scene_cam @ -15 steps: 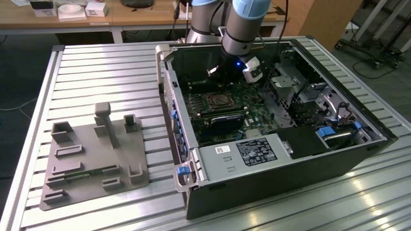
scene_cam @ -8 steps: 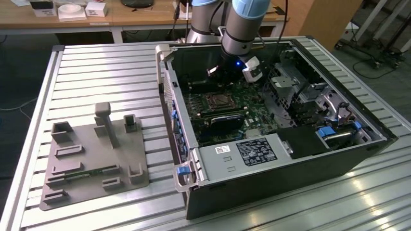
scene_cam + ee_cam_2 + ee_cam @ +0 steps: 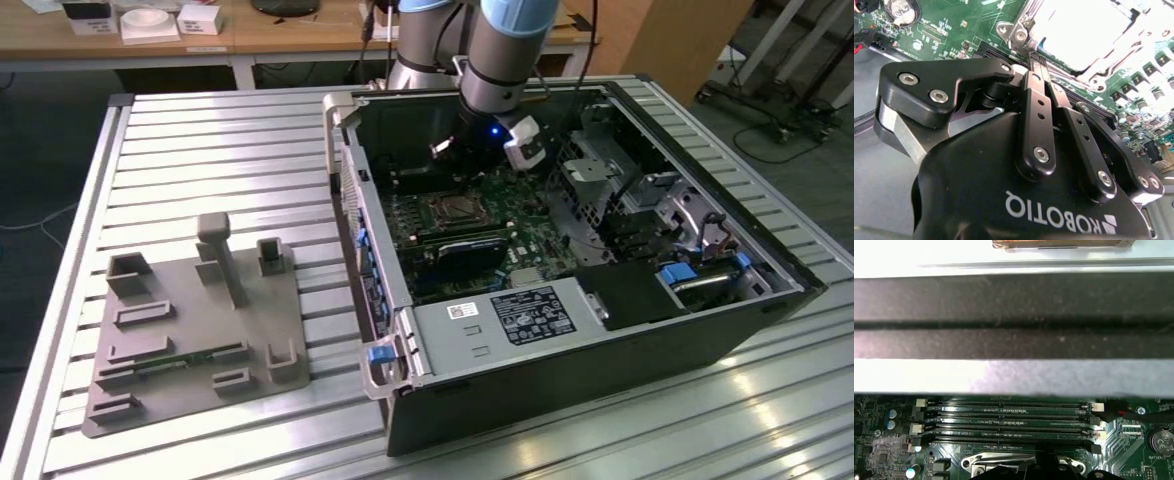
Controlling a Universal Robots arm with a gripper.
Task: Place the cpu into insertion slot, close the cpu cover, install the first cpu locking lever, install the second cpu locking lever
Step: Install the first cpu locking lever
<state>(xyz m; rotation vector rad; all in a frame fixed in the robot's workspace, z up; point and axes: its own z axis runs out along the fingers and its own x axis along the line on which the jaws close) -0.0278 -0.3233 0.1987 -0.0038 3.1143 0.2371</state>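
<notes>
- Black gripper (image 3: 1035, 62) linkage is seen closest in the second wrist view, its fingers (image 3: 1040, 82) drawn together at their tips with nothing visibly held between them.
- Just beyond the tips, the insertion slot (image 3: 1089, 35) is seen with bright metal lying flat in its silvery frame.
- Whether the cpu is already seated cannot be told; the work is judged to stand at the cover or lever stage.
- No long axis is offered by the square socket (image 3: 450, 212), which lies flat on the motherboard (image 3: 534, 215), facing the case's open side.
- Any further move is judged to call for fine alignment at the socket's edge.
</notes>
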